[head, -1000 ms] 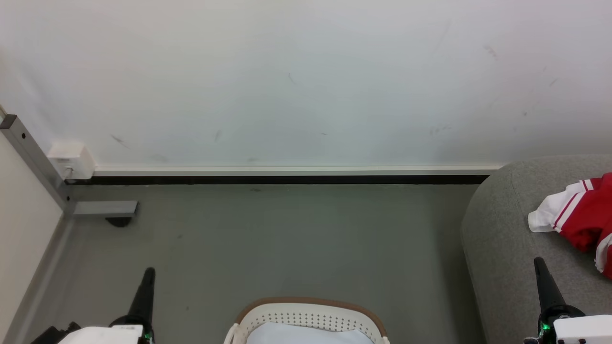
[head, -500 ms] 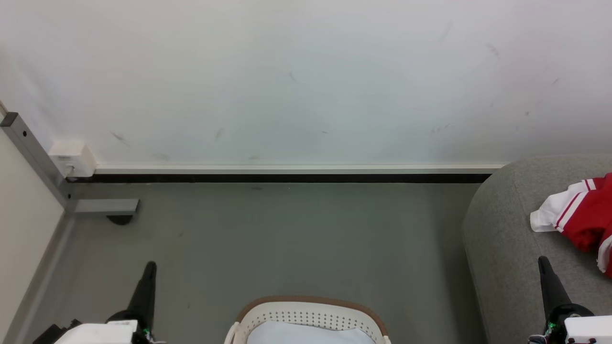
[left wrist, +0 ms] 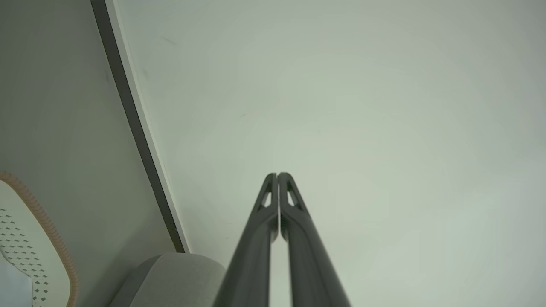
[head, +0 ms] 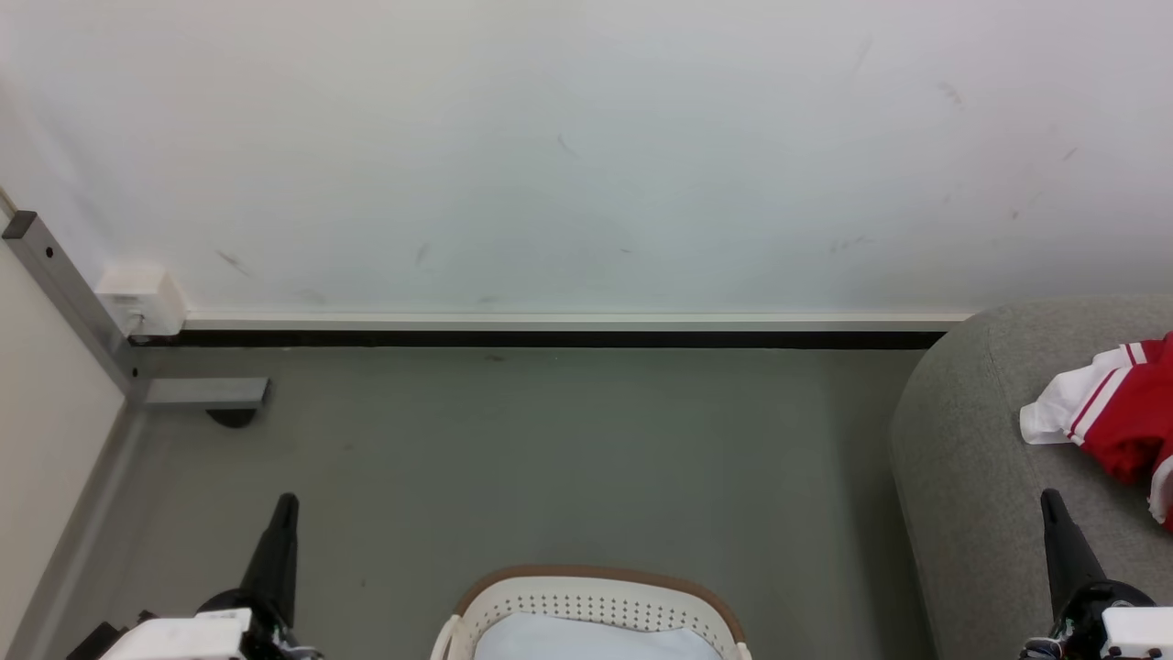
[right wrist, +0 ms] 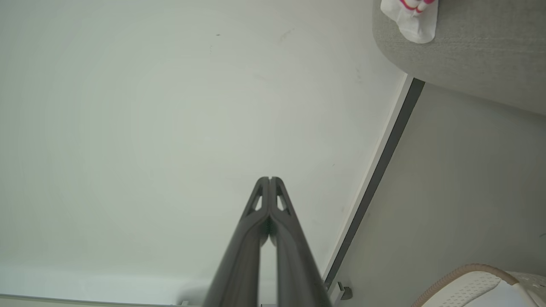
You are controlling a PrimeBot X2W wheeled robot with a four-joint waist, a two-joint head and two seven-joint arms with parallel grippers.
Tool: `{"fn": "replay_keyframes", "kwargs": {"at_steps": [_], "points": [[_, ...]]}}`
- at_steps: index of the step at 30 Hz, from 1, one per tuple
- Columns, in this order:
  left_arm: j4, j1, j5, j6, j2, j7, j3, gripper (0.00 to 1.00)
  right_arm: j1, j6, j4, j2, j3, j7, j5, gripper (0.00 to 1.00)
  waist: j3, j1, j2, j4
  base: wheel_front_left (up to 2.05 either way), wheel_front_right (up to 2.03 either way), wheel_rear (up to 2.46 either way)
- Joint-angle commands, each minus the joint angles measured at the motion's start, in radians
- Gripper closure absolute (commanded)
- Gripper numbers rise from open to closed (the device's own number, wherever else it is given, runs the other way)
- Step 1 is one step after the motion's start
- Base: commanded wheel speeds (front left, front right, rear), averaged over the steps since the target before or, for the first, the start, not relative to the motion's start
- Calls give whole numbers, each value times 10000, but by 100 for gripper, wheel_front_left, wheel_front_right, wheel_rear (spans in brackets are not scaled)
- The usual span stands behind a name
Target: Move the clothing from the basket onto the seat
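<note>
1. White painted wall (head: 586,137), scuffed with faint dark marks, spans the upper half of the head view, with a black strip (head: 550,338) running along its foot.
2. Grey-green floor (head: 550,458) stretches from the wall toward the robot.
3. Light-grey fabric seat (head: 971,440) stands at the right, its rounded corner close to the wall.
4. Cream-white perforated basket (head: 596,579) with a brown rim sits on the floor at bottom centre, between the two arms and apart from the seat.
5. Pale white cloth (head: 596,642) lies inside the basket.
6. Red clothing (head: 1123,422) with white panels and stripes lies crumpled on top of the seat, cut off by the right edge of the head view.
7. Grey metal post (head: 64,302) leans along the left edge, its foot flat on the floor.
8. Dark-fingered left end effector (head: 286,500) hangs over the floor at lower left, fingers pressed together on nothing and pointing toward the wall.
9. Dark-fingered right end effector (head: 1051,495) hangs over the seat at lower right, likewise closed and empty, near the clothing but not touching it.
10. Small white box (head: 137,298) sits on the wall beside the post.
</note>
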Motion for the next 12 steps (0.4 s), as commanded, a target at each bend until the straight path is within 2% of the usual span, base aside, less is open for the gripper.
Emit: {"fn": "replay_keyframes", "kwargs": {"at_steps": [1, 12], "points": [[-42, -110, -185, -56, 13, 71, 37, 100, -127, -20, -69, 22, -77, 76, 220, 100, 4, 0, -1, 4, 0, 0, 0], [-44, -119, -324, -61, 0, 111, 51, 100, -128, -21, -72, 31, -111, 103, 282, 100, 13, 0, -1, 10, 0, 0, 0]]}}
